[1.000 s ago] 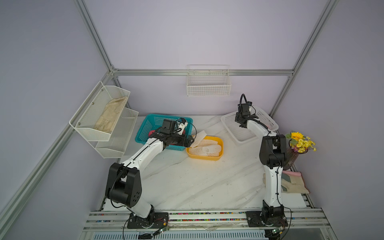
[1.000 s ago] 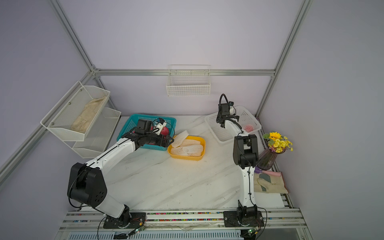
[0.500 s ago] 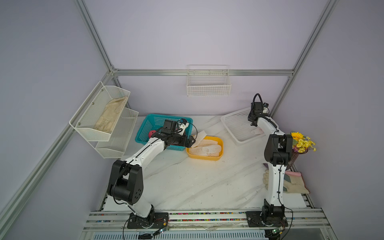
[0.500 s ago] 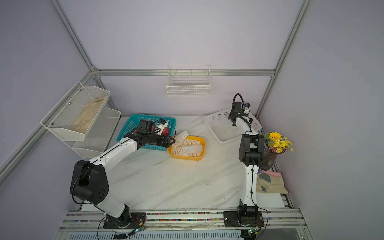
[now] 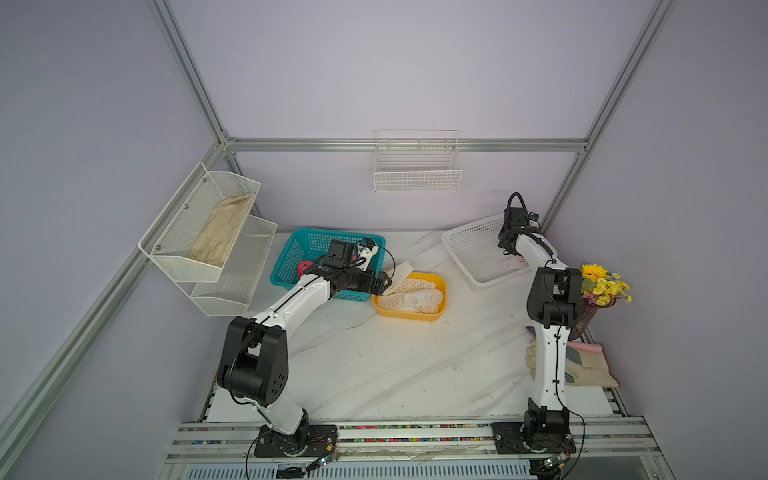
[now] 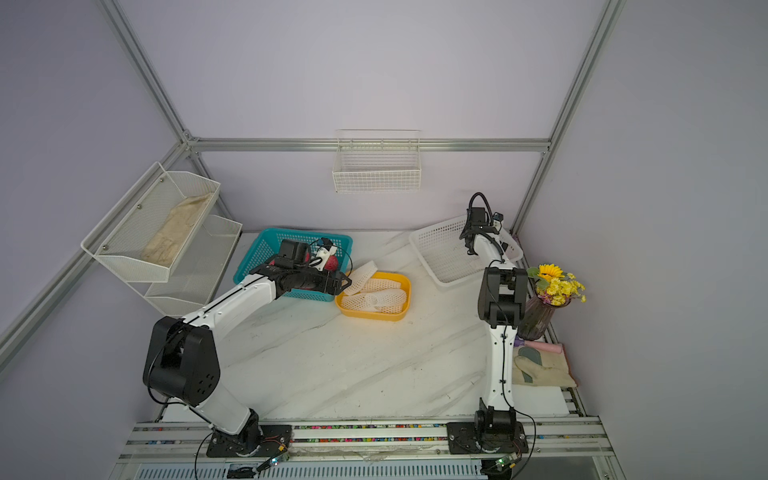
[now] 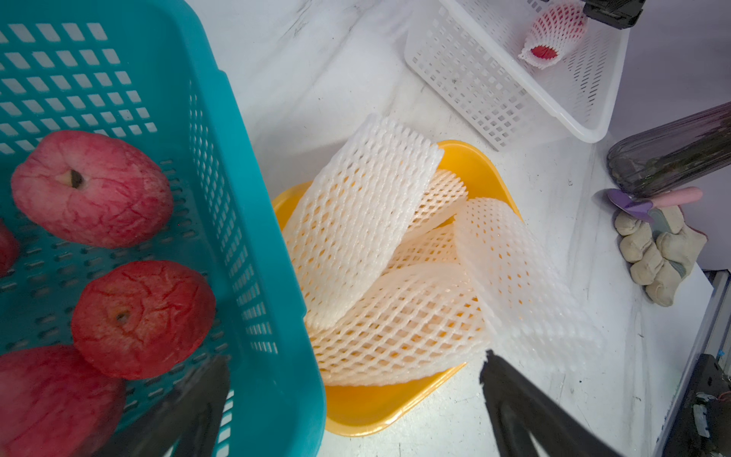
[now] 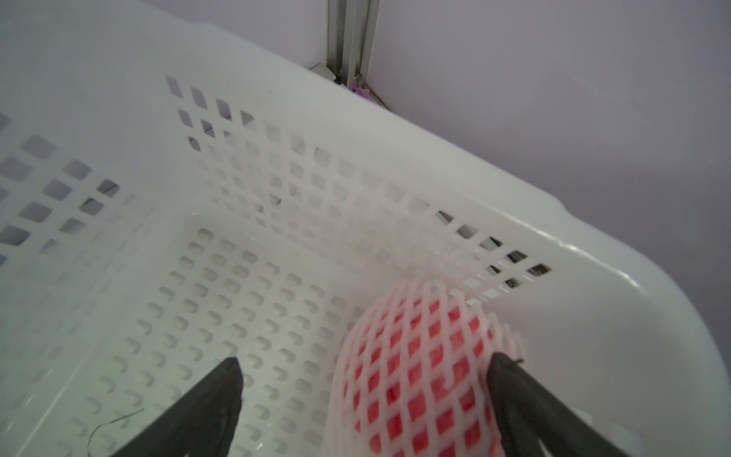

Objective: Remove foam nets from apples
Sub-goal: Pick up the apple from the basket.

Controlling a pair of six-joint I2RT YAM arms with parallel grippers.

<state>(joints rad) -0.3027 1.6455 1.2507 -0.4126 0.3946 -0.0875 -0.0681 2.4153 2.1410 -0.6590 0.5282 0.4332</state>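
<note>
across the teal basket (image 7: 253,245), bare apples (image 7: 93,188) lie loose. three show whole, and the red edge of a fourth shows at the frame border; none wears mesh. just beside it, the yellow tray (image 7: 372,407) holds a pile of emptied foam nets (image 7: 356,221), flattened and overlapping; an exact count cannot be told. the left gripper (image 7: 352,368) hangs above the line between basket and tray, fingers spread wide, holding nothing.

outstanding item: one netted apple (image 8: 415,376) near a wall of the white basket (image 8: 435,186), red showing through the mesh. no other netted fruit shows there. the right gripper (image 8: 364,362) sits low inside that basket, fingers spread. the netted apple lies between them, close against one finger, not pinched.

assessment: work judged near its end. one net is left to strip, and its apple is to join the others.
</note>
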